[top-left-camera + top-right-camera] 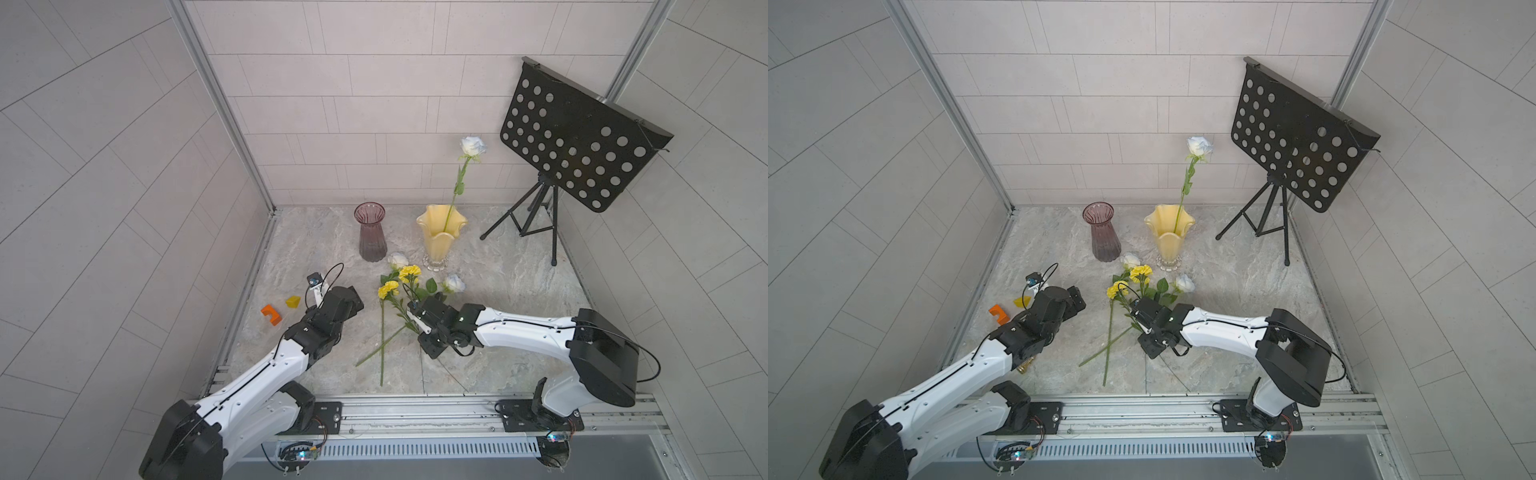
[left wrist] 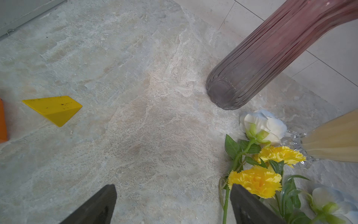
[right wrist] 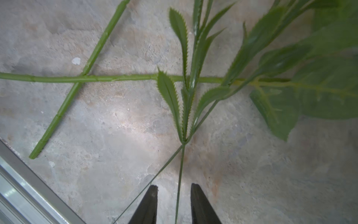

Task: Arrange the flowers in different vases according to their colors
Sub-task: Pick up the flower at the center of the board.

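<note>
Flower stem (image 3: 181,164) between parted jaws of right hand (image 3: 174,185) — right arm (image 1: 523,328) stretched low; left hand (image 2: 172,185) spread wide, hovering.

Rose (image 1: 472,146) in right vase (image 1: 437,246), other flowers (image 1: 389,289) lying before it

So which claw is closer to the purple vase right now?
Left. The left claw hovers a short way from the purple vase; the right claw sits farther off, over the flower stems.

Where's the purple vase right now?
In a top view the purple vase stands upright near the back wall, left of the cream vase, beyond the yellow carnations.
</note>
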You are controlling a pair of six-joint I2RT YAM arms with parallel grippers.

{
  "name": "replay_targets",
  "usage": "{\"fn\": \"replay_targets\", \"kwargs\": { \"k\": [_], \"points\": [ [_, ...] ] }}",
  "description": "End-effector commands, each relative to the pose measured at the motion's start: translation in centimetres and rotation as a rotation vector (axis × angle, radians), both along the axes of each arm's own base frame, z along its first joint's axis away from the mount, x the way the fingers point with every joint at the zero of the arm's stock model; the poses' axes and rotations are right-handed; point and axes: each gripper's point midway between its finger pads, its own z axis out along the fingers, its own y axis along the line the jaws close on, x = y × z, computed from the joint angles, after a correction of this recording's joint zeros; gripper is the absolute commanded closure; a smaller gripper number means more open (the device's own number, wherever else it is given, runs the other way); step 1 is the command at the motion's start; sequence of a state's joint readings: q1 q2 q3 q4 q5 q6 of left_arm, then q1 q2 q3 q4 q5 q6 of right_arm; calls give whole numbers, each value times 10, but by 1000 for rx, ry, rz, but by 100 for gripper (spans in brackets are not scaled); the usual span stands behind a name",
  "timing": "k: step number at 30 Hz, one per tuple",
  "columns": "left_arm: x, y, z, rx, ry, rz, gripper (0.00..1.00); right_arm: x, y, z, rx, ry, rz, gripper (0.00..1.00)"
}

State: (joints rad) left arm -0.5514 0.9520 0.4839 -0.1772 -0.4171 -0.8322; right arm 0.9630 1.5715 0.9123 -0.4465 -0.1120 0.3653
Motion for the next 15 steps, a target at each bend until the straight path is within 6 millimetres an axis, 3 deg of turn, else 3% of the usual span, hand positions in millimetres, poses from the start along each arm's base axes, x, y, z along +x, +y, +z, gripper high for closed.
{"fn": "replay_targets", "kwargs": {
  "k": [1, 9, 15],
  "points": [
    [4, -5, 9, 0, -22, -28, 1, 7, 1, 2, -34, -28, 22, 68],
    [3, -4, 13, -8, -39, -30, 1, 6, 0, -16, -76, 3, 30, 72],
    [2, -4, 12, -10, -42, -25, 1, 3, -5, -13, -78, -8, 37, 72]
  ]
}}
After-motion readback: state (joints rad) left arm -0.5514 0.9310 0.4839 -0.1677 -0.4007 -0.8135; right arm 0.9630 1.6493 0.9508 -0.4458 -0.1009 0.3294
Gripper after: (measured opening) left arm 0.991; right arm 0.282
